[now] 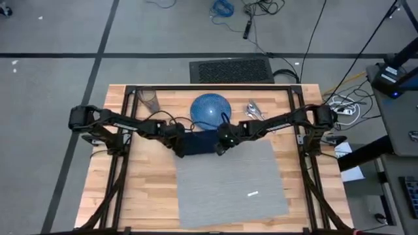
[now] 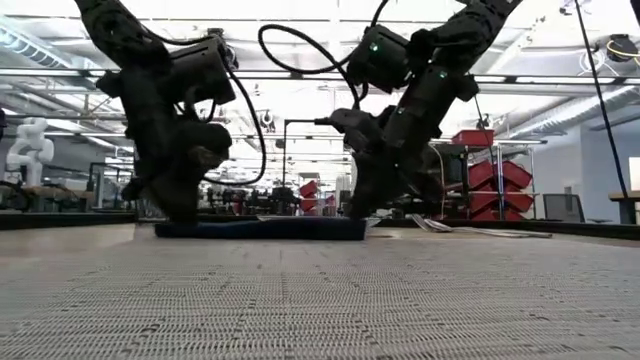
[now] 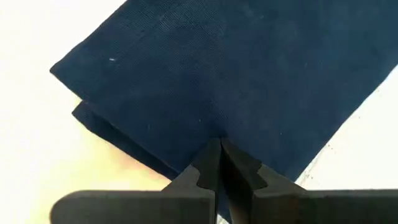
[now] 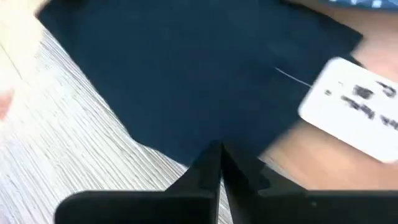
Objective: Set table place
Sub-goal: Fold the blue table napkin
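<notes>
**Pinching the napkin from both ends, mid-table**

Reaching in from the two sides of the high view, both arms meet just below frame centre. The left gripper (image 1: 177,145) comes down at the left end of the navy napkin (image 1: 198,142); the right gripper (image 1: 221,145) comes down at its right end. In the low view both wrists point steeply down, fingertips at the cloth.

Edges and room: the napkin lies across the upper edge of the grey placemat (image 1: 235,179), partly on the bare wooden table (image 1: 137,189). The blue plate (image 1: 210,109) sits just above the napkin in the high view, close to it; contact cannot be told. Cutlery (image 1: 253,111) lies right of the plate, the clear glass (image 1: 149,100) at upper left of the tabletop, well apart from the grippers. Most of the placemat below the napkin is open, save a small white mark (image 1: 253,193) at lower right.

Tool state: left wrist view shows that arm's fingers together, tips on the napkin's folded edge, cloth pinched. Right wrist view shows the same, tips closed at the napkin's edge where it overlaps the placemat. A white tag (image 4: 351,109) lies at the napkin's far corner. In the low view the napkin (image 2: 262,229) rests flat on the surface.
</notes>
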Controlling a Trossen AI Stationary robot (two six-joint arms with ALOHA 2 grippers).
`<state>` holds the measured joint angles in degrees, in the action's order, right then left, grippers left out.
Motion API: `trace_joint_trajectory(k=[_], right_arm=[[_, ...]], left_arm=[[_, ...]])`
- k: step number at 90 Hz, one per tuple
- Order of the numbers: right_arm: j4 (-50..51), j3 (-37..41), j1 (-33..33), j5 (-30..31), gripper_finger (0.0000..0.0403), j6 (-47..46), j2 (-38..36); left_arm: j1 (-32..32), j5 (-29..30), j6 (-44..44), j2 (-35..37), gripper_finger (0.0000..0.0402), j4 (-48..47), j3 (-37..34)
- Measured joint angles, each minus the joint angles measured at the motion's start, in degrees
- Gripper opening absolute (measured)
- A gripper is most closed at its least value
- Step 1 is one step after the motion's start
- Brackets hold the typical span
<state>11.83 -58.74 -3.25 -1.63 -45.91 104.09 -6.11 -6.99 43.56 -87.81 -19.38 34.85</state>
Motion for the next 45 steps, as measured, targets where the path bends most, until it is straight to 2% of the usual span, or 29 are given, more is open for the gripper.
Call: trace_joint_trajectory(k=[45], right_arm=[[5.85,0.0,2.85,1.87,0.0,-2.75,0.0]], left_arm=[[1.0,-1.46,1.02,0.09,0.0,-2.64,0.11]])
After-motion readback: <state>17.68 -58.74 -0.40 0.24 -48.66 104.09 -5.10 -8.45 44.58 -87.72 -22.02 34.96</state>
